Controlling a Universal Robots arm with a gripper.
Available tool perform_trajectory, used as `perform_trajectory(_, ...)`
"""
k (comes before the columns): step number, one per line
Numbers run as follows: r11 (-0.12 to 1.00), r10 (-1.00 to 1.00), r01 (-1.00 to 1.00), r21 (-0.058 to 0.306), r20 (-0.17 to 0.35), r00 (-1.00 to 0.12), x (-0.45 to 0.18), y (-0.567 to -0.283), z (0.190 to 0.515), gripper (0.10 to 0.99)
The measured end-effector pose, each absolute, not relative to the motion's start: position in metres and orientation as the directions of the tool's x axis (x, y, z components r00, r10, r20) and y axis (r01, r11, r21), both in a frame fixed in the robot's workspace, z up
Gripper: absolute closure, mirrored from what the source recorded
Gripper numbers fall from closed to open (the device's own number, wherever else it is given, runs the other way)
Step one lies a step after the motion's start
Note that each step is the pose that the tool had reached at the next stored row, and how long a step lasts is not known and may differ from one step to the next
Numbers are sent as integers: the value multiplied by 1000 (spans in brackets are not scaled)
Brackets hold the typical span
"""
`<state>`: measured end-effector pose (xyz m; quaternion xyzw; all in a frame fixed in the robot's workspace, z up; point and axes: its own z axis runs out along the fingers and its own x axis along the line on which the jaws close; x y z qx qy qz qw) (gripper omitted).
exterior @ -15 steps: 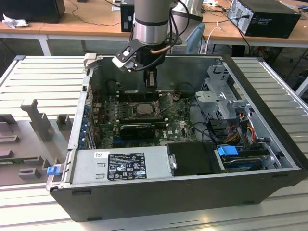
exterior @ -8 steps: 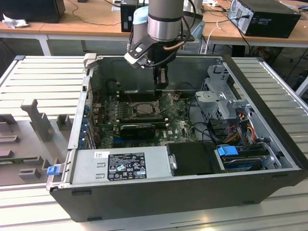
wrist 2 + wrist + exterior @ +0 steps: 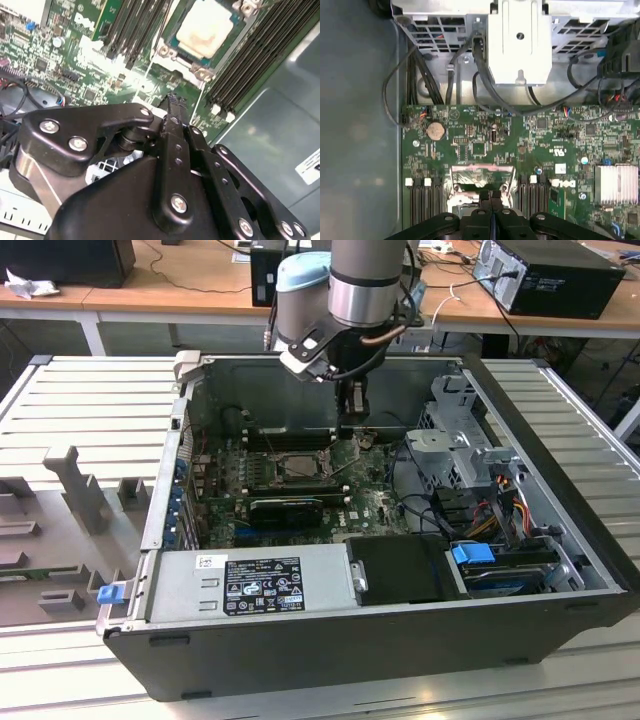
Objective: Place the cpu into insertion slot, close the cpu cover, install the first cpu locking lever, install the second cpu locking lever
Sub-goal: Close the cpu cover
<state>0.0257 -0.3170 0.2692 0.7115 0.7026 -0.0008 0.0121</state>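
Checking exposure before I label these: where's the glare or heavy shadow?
Second wrist view: the cpu is washed out pale, with a glare patch on the board near it. First wrist view: the white bracket is bright, the board evenly lit. Exterior view: the case interior is shaded.

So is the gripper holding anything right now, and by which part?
Nothing is held. The gripper is shut finger against finger, empty, over the green board; the cpu sits in the insertion slot, apart from it.
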Motion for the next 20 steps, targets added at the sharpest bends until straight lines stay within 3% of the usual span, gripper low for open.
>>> perform_trajectory(20,-12,1000,1000,8,-18,12,82,-317,268,980)
